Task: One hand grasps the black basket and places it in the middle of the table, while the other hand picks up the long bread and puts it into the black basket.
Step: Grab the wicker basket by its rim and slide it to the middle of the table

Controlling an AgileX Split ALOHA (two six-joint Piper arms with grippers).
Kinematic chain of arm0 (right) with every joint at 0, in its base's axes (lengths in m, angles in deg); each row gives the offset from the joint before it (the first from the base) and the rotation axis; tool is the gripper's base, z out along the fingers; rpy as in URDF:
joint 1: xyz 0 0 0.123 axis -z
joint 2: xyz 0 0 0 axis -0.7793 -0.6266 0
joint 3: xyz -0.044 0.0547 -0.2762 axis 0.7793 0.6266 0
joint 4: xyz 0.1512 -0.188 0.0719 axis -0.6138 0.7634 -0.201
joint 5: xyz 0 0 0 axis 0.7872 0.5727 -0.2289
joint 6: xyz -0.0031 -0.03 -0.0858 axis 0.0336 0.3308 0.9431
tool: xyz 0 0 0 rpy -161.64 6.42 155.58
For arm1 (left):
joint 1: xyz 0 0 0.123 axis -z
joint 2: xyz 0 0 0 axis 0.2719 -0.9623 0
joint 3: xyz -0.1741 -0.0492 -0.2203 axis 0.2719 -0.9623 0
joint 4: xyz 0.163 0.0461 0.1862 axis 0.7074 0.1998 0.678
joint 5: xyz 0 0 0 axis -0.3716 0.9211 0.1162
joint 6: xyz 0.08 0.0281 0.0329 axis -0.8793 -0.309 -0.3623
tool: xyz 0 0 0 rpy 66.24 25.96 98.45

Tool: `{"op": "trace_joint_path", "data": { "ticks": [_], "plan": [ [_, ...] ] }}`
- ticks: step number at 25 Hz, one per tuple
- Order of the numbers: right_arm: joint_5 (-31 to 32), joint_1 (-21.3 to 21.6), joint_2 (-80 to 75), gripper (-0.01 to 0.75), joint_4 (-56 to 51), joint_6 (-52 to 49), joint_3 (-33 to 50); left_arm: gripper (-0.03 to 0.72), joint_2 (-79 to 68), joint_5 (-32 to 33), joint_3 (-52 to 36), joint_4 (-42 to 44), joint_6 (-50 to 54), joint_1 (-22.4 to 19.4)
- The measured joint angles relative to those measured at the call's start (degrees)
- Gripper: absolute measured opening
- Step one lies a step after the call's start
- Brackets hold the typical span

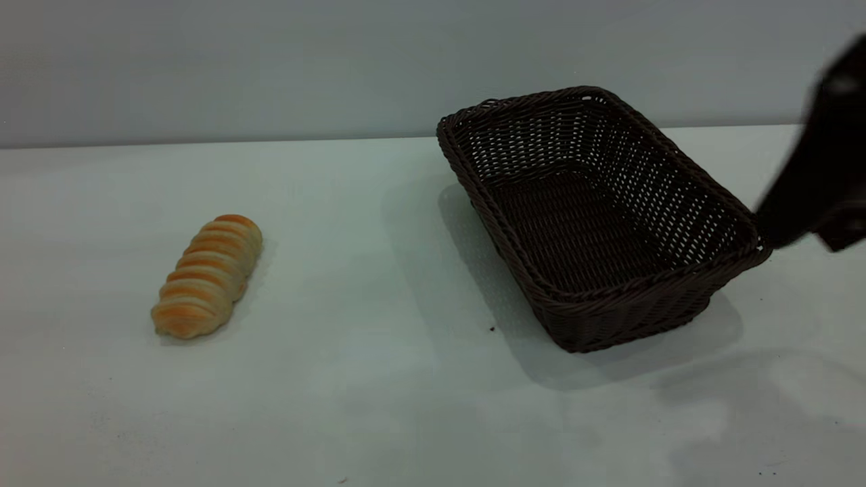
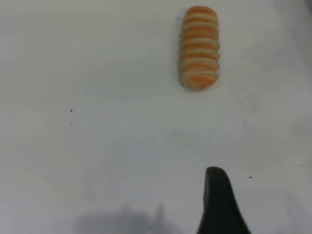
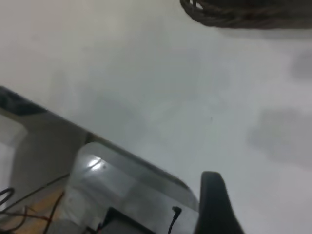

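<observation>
Right gripper [image 1: 822, 182] aloft, table's right edge

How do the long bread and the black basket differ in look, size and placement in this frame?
The long bread is pale cream with orange ridges; the black basket is dark openwork wicker. The bread is small and solid, the basket far bigger, hollow and empty. The bread lies left, the basket right, near the right gripper. Both rest on the table, ungrasped.

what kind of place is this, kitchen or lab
Probably a robot lab bench, not a kitchen: a bare pale table holding only a basket and bread, with loose cables beyond its edge.
</observation>
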Motion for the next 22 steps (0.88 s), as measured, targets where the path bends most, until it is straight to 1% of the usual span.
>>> {"op": "trace_joint_path", "data": {
  "ticks": [3,9,15,17,22],
  "plan": [
    [-3.0,-2.7,-4.1,0.511,1.4,-5.1,-2.4,0.485,0.0,0.5,0.0,0.0,0.0,0.0],
    [-7.9,-3.1,-11.1,0.495,0.1,-8.8,-2.9,0.485,0.0,2.6,0.0,0.0,0.3,0.0],
    [-9.9,-3.1,-16.1,0.456,-7.3,-12.6,-2.9,0.485,0.0,2.8,0.0,0.0,0.3,0.0],
    [-11.7,-3.1,-17.8,0.455,-11.4,-14.1,-2.9,0.485,0.0,2.9,0.0,0.0,0.3,0.0],
    [-18.8,-3.1,-21.4,0.447,-19.4,-17.1,-3.0,0.485,0.0,2.9,0.0,0.0,0.3,0.0]
  ]
}}
